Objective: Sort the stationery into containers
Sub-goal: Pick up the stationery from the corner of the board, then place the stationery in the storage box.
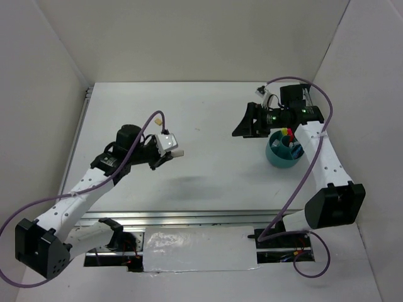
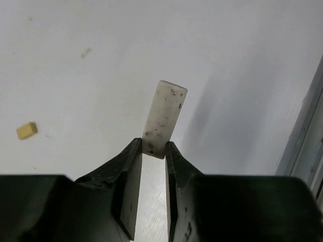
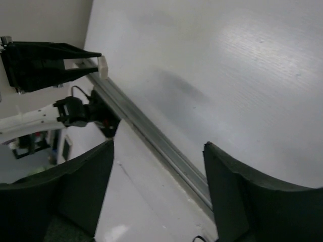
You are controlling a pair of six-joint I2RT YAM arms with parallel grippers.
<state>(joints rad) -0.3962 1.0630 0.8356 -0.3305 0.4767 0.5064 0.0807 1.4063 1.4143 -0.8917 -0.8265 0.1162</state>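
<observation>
Left tool (image 2: 153,147) clamps the near end of a scuffed grey-white eraser (image 2: 165,117), most of it jutting beyond the tips. Likely light, rubbery and grippy; so short a bite could let it pivot. Right tool (image 3: 157,148) gapes, holding nothing.
</observation>
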